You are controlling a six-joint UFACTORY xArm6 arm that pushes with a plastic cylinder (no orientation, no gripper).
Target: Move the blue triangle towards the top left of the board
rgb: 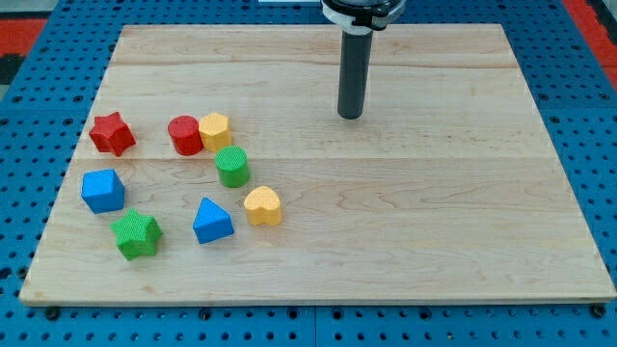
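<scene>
Currently my tip (350, 116) is hovering bare, grasping nothing, well apart from the blue triangle (212, 222), which is sitting near the view's bottom left beside the yellow heart (263, 206). Pushing it up-left is risking collisions, I judge: the green cylinder (231, 167) and blue cube (102, 190), ribbed plastic on smooth wood, are crowding its path.

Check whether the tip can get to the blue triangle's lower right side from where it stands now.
Probably yes. My tip stands apart up right; the yellow heart sits right of the blue triangle, so swing below it.
</scene>
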